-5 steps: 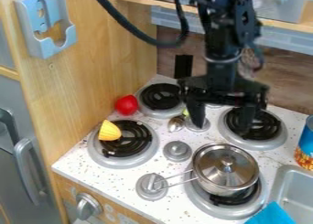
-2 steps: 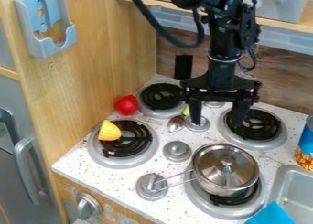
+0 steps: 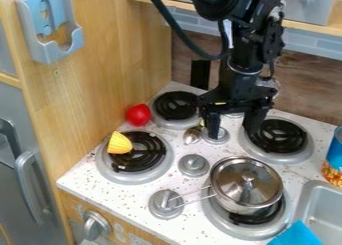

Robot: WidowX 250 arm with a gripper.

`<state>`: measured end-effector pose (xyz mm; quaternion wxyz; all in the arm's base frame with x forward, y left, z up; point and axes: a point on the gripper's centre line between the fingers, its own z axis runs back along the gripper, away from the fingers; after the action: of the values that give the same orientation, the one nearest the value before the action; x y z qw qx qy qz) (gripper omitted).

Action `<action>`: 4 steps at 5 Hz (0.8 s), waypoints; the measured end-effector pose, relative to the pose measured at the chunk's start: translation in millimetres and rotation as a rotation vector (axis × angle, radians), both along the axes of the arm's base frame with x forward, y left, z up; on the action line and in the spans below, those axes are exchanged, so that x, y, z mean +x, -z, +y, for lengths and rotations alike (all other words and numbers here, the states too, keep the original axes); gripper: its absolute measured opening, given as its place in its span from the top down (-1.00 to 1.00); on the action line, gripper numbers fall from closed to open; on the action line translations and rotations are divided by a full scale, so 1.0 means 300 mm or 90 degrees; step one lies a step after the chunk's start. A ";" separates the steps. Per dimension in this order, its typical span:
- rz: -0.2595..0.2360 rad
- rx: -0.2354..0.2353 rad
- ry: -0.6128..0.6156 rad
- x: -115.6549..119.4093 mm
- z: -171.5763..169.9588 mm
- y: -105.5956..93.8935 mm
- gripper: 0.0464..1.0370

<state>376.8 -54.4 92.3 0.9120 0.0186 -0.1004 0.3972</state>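
The gripper [image 3: 232,133] hangs open over the back of the stove, between the two rear burners, with nothing between its fingers. Just beside its left finger lies a small silver spoon-like object [image 3: 192,135], partly hidden at its upper end. A lidded steel pot [image 3: 246,185] stands on the front right burner, its handle pointing left. On the front left burner rests a yellow piece [image 3: 119,143]. A red round object [image 3: 138,115] sits against the wooden wall, left of the back left burner [image 3: 175,106].
At the right edge stands a can [image 3: 334,159], behind a grey sink [image 3: 320,201]. A blue cloth [image 3: 298,234] lies at the sink's front left corner. Wooden panels rise on the left, and a shelf [image 3: 307,27] crosses above the back wall.
Over the last second the gripper has shifted a little left and turned somewhat, its fingertips now closer together in view. The pot and the other objects have stayed in place.
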 end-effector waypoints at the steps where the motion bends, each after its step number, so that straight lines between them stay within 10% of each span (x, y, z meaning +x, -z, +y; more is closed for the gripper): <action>1: -0.009 0.004 -0.090 0.025 0.025 -0.002 -0.93; 4: -0.069 0.066 -0.317 0.097 0.181 0.032 -0.93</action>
<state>405.9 -0.1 82.8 0.7770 0.0685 -0.1617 0.6044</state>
